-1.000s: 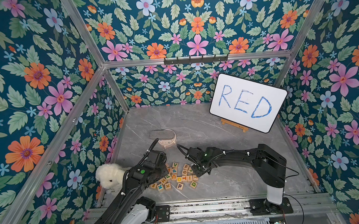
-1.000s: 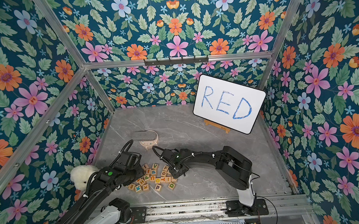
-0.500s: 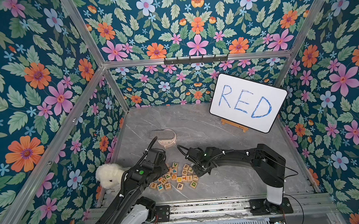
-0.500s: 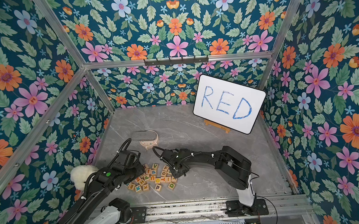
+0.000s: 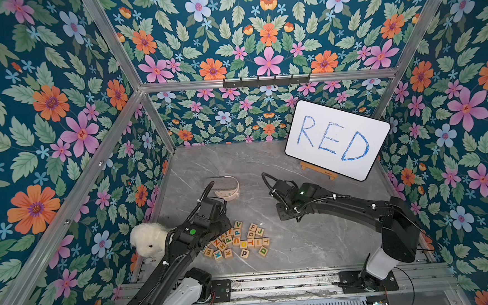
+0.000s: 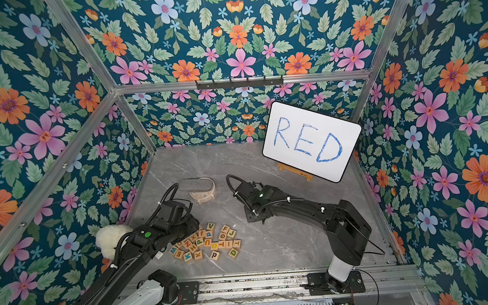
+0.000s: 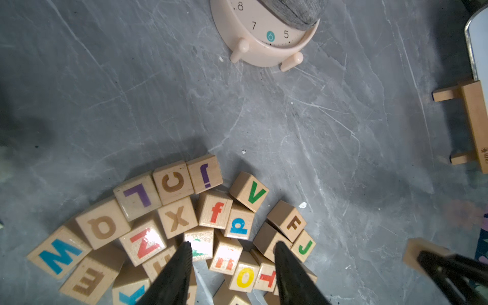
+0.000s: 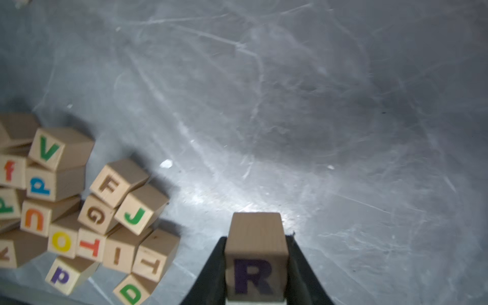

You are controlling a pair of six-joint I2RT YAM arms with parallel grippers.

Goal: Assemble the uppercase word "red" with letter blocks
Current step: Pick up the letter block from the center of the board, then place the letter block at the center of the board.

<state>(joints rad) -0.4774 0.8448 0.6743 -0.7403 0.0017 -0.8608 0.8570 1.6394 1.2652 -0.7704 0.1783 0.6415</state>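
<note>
The left gripper hangs part-open over the blocks, empty; closing into that tight heap could wedge or scatter the smooth square-edged wooden cubes, pushing E and D astray. Farther out, the right gripper clamps R, well clear of the slick grey marbled table.

Whiteboard on wooden easel, pink clock and white plush occupy table.

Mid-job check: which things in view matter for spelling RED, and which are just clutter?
Job: light-wood cube with purple R, in the right gripper; light-wood cube with green D; light-wood cube showing brown E.
Clutter: remaining letter cubes; pink clock; white plush toy; whiteboard on easel.
</note>
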